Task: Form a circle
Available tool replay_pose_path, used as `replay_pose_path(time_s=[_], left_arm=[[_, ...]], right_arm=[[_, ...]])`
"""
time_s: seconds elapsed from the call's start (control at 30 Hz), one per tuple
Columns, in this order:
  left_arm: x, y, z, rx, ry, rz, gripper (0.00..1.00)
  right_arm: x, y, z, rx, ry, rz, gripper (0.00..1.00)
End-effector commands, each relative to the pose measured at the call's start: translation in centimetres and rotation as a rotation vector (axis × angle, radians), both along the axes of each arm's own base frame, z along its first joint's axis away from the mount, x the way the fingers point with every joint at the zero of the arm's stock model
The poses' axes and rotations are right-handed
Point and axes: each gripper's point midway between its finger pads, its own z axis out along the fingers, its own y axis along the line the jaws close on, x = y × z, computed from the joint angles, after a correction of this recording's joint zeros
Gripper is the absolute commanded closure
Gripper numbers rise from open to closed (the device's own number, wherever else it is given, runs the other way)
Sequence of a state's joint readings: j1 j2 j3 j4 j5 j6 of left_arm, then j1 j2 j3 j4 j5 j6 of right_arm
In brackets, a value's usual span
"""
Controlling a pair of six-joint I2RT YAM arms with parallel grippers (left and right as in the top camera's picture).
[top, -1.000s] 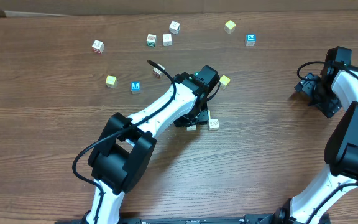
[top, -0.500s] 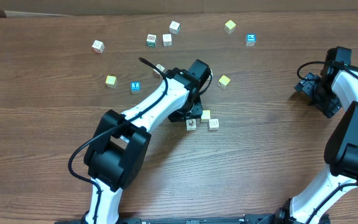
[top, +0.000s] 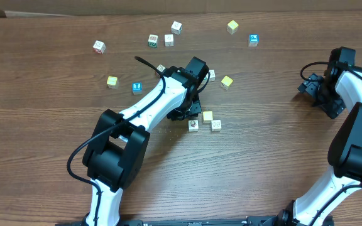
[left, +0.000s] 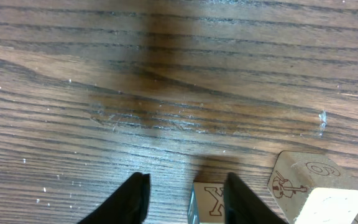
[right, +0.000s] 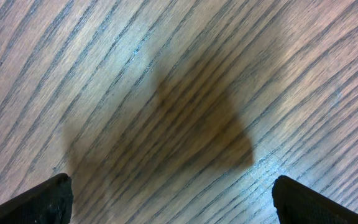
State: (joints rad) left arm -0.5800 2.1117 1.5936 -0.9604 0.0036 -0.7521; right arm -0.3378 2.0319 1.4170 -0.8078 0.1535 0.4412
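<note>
The circle's cubes sit close together mid-table: a pale yellow cube [top: 207, 115] and two white picture cubes [top: 193, 125] [top: 216, 125]. My left gripper [top: 192, 111] hangs just left of the yellow one. In the left wrist view the left gripper [left: 187, 190] is open. A white cube marked X [left: 207, 202] with a cyan side lies between its fingers, against the right finger [left: 244, 202], with a gap to the left finger. A violin-picture cube [left: 306, 186] stands to its right. My right gripper [top: 311, 86] [right: 174, 199] is open over bare wood at the right.
Loose cubes lie scattered along the far side: white ones [top: 98, 46] [top: 176, 27] [top: 169, 39], yellow ones [top: 232, 26] [top: 227, 81] [top: 112, 81], blue ones [top: 253, 40] [top: 137, 87]. Another cube [top: 211, 75] sits beside the left wrist.
My left arm has drawn back toward the far left, uncovering the pale yellow cube and a cube by its wrist. Its jaws have narrowed. The right arm has not moved.
</note>
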Motion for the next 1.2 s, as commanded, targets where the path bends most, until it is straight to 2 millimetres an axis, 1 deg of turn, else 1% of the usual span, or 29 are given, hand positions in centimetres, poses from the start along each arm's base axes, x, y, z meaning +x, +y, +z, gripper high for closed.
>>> replay_pose_path(time_s=[0.0, 0.03, 0.1, 0.13, 0.43, 0.57, 0.67, 0.73, 0.8, 0.9, 1.17], left_arm=[[0.2, 0.5, 0.5, 0.012, -0.020, -0.005, 0.70], [0.2, 0.6, 0.5, 0.014, -0.021, -0.005, 0.75], [0.2, 0.6, 0.5, 0.014, -0.020, -0.005, 0.92], [0.2, 0.6, 0.5, 0.014, -0.020, -0.006, 0.96], [0.2, 0.5, 0.5, 0.014, -0.022, -0.019, 0.96], [0.4, 0.4, 0.5, 0.017, -0.036, -0.105, 0.96], [0.7, 0.4, 0.6, 0.033, -0.055, -0.238, 0.96], [1.1, 0.7, 0.6, 0.056, -0.074, -0.281, 0.96], [1.6, 1.0, 0.7, 0.080, -0.094, -0.296, 0.96], [1.9, 0.9, 0.7, 0.088, -0.109, -0.356, 0.96], [1.7, 1.0, 0.7, 0.095, -0.102, -0.390, 0.96]], right_arm=[[0.2, 0.0, 1.0, -0.011, -0.025, -0.002, 0.00], [0.2, 0.0, 1.0, -0.011, -0.025, -0.002, 0.00], [0.2, 0.0, 1.0, -0.011, -0.025, -0.002, 0.00], [0.2, 0.0, 1.0, -0.011, -0.025, -0.002, 0.00], [0.2, 0.0, 1.0, -0.011, -0.025, -0.002, 0.00], [0.2, 0.0, 1.0, -0.011, -0.025, -0.002, 0.00], [0.2, 0.0, 1.0, -0.011, -0.025, -0.002, 0.00], [0.2, 0.0, 1.0, -0.011, -0.025, -0.002, 0.00], [0.2, 0.0, 1.0, -0.011, -0.025, -0.002, 0.00], [0.2, 0.0, 1.0, -0.011, -0.025, -0.002, 0.00], [0.2, 0.0, 1.0, -0.011, -0.025, -0.002, 0.00]])
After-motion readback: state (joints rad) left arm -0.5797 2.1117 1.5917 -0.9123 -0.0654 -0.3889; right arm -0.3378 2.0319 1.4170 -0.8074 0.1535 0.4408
